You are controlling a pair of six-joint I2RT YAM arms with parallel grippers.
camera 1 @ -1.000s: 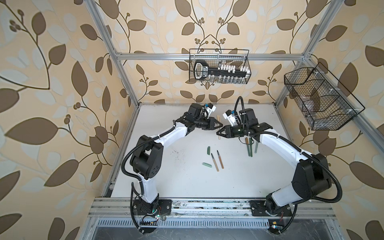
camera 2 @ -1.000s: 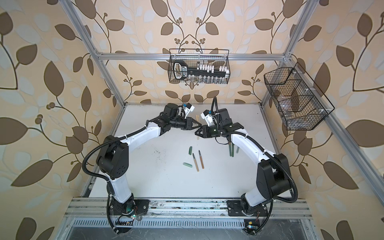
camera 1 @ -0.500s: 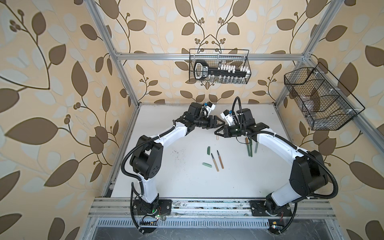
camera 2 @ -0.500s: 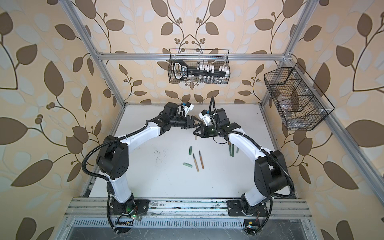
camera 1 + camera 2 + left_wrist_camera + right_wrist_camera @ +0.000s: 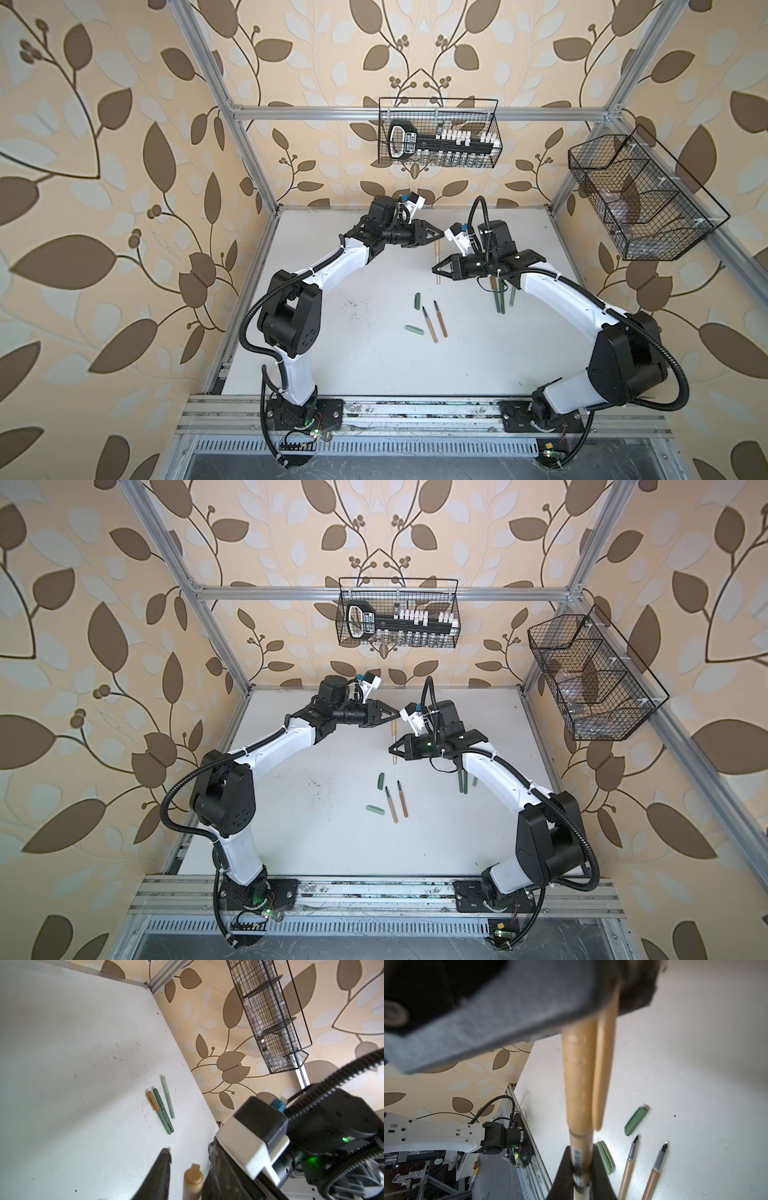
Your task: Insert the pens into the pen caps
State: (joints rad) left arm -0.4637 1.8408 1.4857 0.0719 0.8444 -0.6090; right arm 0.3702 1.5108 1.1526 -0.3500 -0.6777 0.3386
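The right gripper reaches toward the far middle of the white table. Its fingers are closed tight on the barrel of a tan pen, which is held off the tabletop and runs from one gripper to the other. A tan cap sits over the pen's far end with its clip alongside, and the seam between cap and barrel lies just beyond the right fingers. The left gripper comes in from the opposite side at the cap's tip. In the left wrist view the cap's rounded end lies between that gripper's fingers, which stand partly apart. One finger shows a clear gap to the cap, so they surround it without pinching it. Nearer the front of the table a bare tan pen lies just beside a second bare tan pen, both with their dark tips pointing away from the front edge. A dark green cap lies near those tips, and a pale green cap lies just to the left of the barrels. Under the right forearm a pair of dark green pens lies close together, with a pale green pen on one side and a tan cap on the end of the dark green pen farther from it.
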